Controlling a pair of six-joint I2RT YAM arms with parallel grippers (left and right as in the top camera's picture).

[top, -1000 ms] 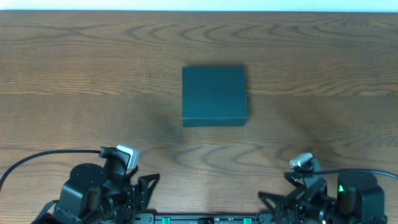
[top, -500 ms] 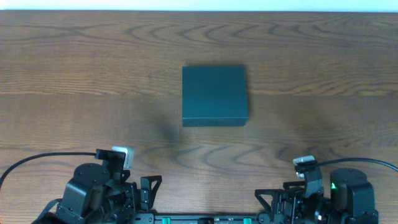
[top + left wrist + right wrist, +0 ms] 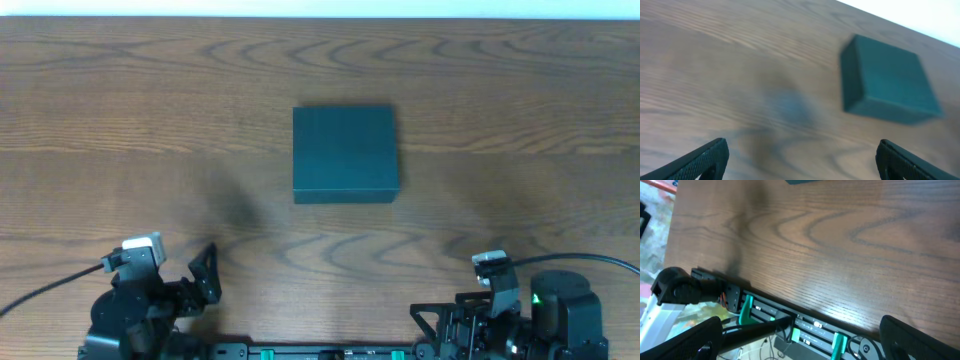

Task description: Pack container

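Observation:
The container [image 3: 345, 155] is a dark green-black square box with its lid closed, lying flat on the wooden table in the middle. It also shows in the left wrist view [image 3: 887, 82], at the upper right and blurred. A sliver of it shows at the top edge of the right wrist view [image 3: 807, 181]. My left gripper [image 3: 203, 278] is open and empty near the front left edge, well short of the box; its fingers frame bare wood [image 3: 802, 165]. My right gripper [image 3: 432, 322] is open and empty at the front right, over the table's front edge [image 3: 805, 345].
A black mounting rail with green clips [image 3: 790, 325] runs along the table's front edge. The other arm's base [image 3: 680, 287] sits at the left of the right wrist view. Black cables trail from the cameras on both wrists.
My left arm has swung to the left and its gripper now points out over the table. My right arm drew back slightly a second ago and has since stayed still. The container has not moved.

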